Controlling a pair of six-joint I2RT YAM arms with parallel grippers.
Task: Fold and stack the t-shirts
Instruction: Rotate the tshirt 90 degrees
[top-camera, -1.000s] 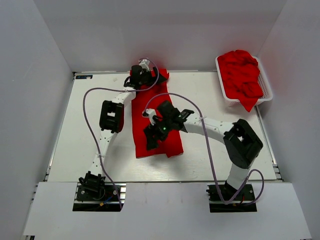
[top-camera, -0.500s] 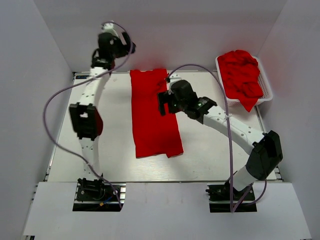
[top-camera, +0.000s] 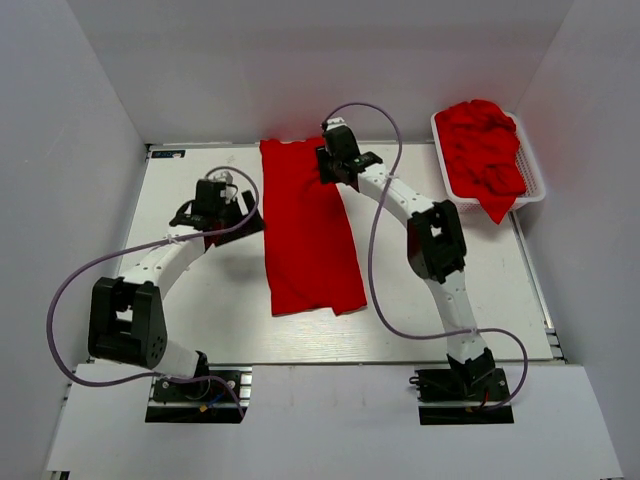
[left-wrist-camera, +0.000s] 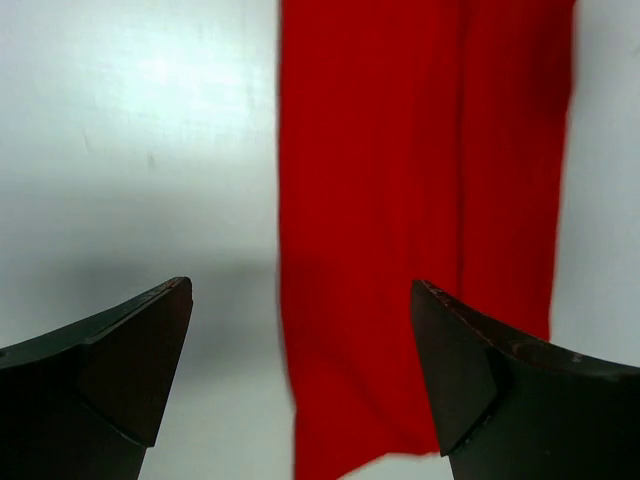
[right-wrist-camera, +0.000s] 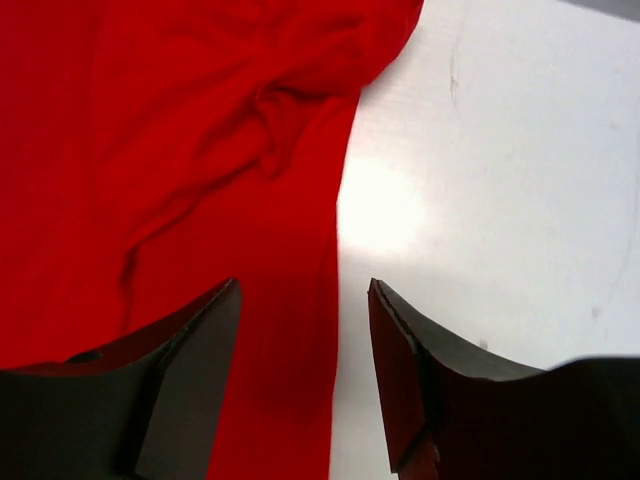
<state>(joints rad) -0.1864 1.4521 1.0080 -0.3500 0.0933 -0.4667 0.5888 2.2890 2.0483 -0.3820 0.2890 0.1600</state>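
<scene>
Evidently both arms had just repositioned. Half a second before, the left arm was reared up over the far left corner of the desk (top-camera: 190, 310). It had since swung down, so the left hand (top-camera: 222, 208) sat low, just beside the left edge of the shirt (top-camera: 305, 235), about midway along it. The right hand (top-camera: 338, 165) had slid from the shirt's right edge up to its far right corner, close to the far edge of the desk.

Both hands were open and held nothing. In the left wrist view the fingers gaped wide with the strip ahead of them. In the right wrist view the fingers straddled the shirt's right edge, below a bunched wrinkle at that corner.

The shirt itself had not moved. It lay as a long narrow strip running from the far edge toward the middle of the desk, already folded lengthwise. The other shirts (top-camera: 485, 150) were heaped in the basket (top-camera: 533, 170) at the far right corner.

I judged the lengthwise fold done, and the hands were lining up for a crosswise fold, though that corner probably wanted smoothing first.
</scene>
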